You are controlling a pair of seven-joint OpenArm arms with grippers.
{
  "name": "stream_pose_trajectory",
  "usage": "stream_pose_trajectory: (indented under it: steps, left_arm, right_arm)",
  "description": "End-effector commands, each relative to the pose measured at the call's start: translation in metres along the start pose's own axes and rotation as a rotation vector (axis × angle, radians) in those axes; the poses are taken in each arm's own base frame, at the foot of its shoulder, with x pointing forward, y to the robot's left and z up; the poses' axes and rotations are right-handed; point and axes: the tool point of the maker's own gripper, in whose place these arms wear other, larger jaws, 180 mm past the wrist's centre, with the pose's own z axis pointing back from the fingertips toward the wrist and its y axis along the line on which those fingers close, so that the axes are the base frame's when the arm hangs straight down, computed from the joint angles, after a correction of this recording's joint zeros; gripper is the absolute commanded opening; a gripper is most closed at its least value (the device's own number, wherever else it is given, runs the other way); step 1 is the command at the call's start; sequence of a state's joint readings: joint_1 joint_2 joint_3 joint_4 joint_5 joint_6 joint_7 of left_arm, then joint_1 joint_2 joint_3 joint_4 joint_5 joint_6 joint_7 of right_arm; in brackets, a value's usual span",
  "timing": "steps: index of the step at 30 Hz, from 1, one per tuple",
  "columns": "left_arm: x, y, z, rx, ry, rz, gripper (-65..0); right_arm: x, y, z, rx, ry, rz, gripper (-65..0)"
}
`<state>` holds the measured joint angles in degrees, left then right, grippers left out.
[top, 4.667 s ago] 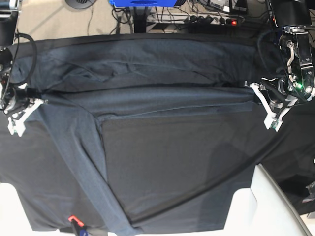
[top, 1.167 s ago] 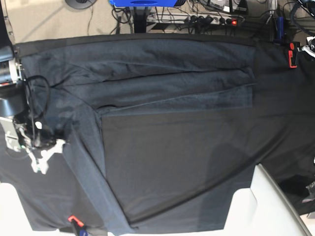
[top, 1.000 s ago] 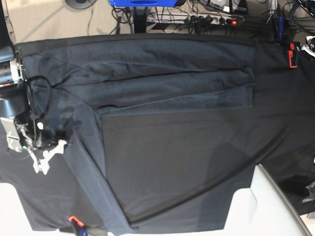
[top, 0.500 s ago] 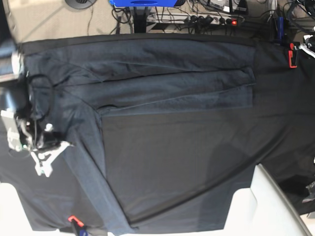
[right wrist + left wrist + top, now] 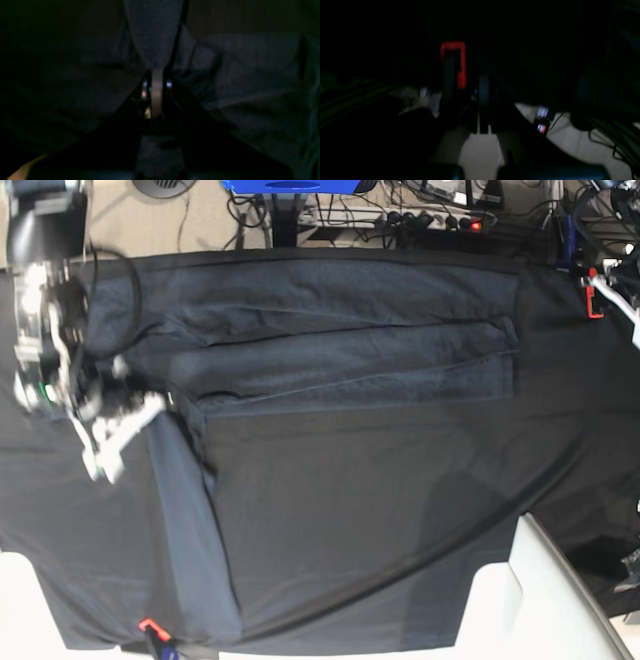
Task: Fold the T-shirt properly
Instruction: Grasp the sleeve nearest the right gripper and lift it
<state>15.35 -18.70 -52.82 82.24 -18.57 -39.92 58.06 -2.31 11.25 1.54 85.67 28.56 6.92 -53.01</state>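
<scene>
On the black-draped bench (image 5: pixel 400 510): T-shirt (image 5: pixel 330 350), slate-grey, spread along the far half, one sleeve trailing toward the near edge. Right pincer (image 5: pixel 120 430) clamped on the T-shirt by that sleeve. Left pincer (image 5: pixel 483 105) pressed together, empty, beside a red clamp (image 5: pixel 594 292).

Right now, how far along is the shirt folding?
Partly done. The T-shirt lies as a folded band across the far side of the table cloth. In hand: the right gripper is shut on the long sleeve, which trails toward the near edge. Left to do: lay that sleeve onto the body and fold the band smaller. The left gripper is shut and off at the table's corner.
</scene>
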Motion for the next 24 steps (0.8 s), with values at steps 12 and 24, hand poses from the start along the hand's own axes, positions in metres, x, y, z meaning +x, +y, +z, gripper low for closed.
stream_pose_trajectory:
  steps: [12, 24]
  left_arm:
    - [0.015, 0.012, 0.008, 0.026, -0.035, -0.02, -65.0]
    - [0.017, 0.016, 0.011, 0.036, -0.034, -0.03, -65.0]
  right_arm:
    - [-0.046, 0.032, 0.015, 0.072, 0.012, -0.008, -65.0]
    - [-0.071, 0.036, 0.031, 0.071, 0.031, 0.007, -65.0]
